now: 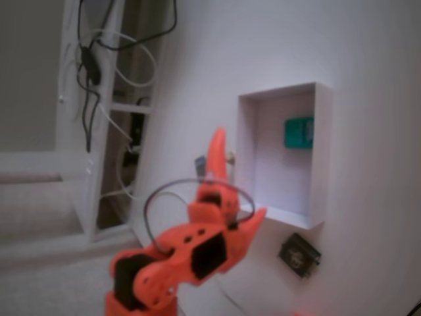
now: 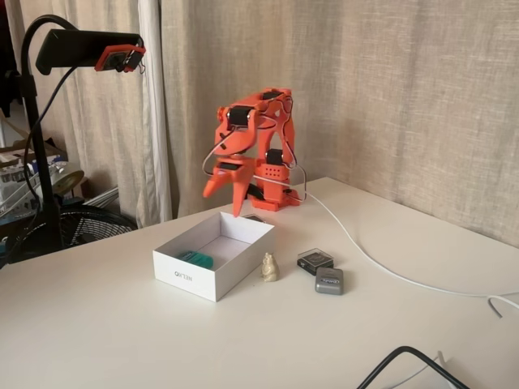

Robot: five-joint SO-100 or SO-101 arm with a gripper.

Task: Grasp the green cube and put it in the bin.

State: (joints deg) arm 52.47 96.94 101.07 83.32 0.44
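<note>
The green cube (image 1: 298, 131) lies inside the white bin (image 1: 322, 151), close to one of its walls. In the other fixed view the cube (image 2: 197, 259) rests on the bin's floor near the front left wall (image 2: 190, 277). My orange gripper (image 2: 227, 193) hangs open and empty above the bin's far end, well clear of the cube. Seen from above, the gripper (image 1: 237, 187) spreads its two fingers beside the bin's edge, with nothing between them.
A dark block (image 2: 315, 259), a grey block (image 2: 329, 280) and a small beige figurine (image 2: 269, 267) sit just right of the bin. A white cable (image 2: 381, 267) runs across the table. A black camera stand (image 2: 36, 121) rises at the left.
</note>
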